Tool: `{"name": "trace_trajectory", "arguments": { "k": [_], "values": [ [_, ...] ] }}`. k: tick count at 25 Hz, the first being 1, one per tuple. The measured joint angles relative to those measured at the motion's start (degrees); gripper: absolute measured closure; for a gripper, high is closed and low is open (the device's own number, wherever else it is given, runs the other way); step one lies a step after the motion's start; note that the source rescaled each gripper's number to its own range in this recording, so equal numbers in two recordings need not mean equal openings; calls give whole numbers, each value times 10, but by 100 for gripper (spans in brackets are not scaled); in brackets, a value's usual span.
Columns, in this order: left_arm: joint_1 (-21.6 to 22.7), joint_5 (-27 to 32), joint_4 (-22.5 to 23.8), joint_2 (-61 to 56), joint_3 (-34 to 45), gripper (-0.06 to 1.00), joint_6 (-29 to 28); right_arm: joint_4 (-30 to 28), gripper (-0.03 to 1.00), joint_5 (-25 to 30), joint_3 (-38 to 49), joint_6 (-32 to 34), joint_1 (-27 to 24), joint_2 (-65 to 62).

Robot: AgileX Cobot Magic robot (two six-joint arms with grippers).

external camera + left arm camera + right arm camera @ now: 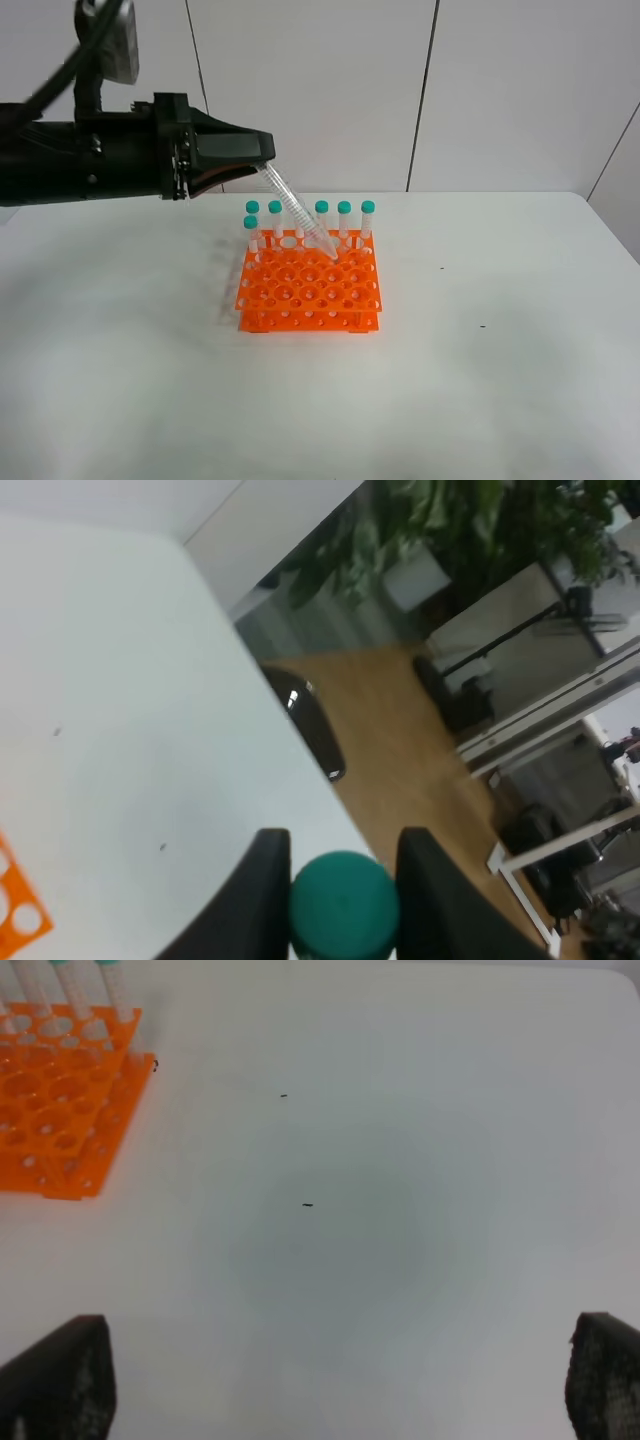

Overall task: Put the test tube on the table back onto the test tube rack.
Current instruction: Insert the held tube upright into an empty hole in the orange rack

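My left gripper (262,150) is shut on the test tube (293,212), a clear tube held at a slant above the table (480,380). Its pointed tip is well above the orange test tube rack (310,285), overlapping the back middle holes in the high view. In the left wrist view the tube's teal cap (343,905) sits between the two black fingers (262,890). Several other teal-capped tubes (344,218) stand upright along the rack's back row. My right gripper (340,1380) is open and empty over bare table, right of the rack (55,1110); it is out of the high view.
Small dark specks (307,1204) lie on the tabletop right of the rack. The table's edge (300,770) drops to a wooden floor with plants and stands beyond. A corner of the rack (15,905) shows in the left wrist view.
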Motion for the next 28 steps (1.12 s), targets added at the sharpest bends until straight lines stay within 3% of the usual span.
{"name": "trace_trajectory", "arguments": {
  "k": [5, 9, 13, 16, 21, 25, 28],
  "values": [
    [0, -31, 6, -49, 0, 94, 0, 0, -3, 0, 0, 0, 0, 0],
    [0, -72, 38, -68, 0, 94, 0, 0, -3, 0, 0, 0, 0, 0],
    [0, -114, 109, -80, -3, 94, -7, 0, -3, 0, 0, 0, 0, 0],
    [0, -159, 238, -93, -20, 94, -77, 0, -3, 0, 0, 0, 0, 0],
    [-5, -240, 541, -106, -45, 94, -305, 0, -3, 0, 0, 0, 0, 0],
    [-61, -291, 758, -106, -46, 94, -469, 0, -3, 0, 0, 0, 0, 0],
    [-114, -326, 873, -106, -46, 94, -559, 0, -3, 0, 0, 0, 0, 0]
  ]
}}
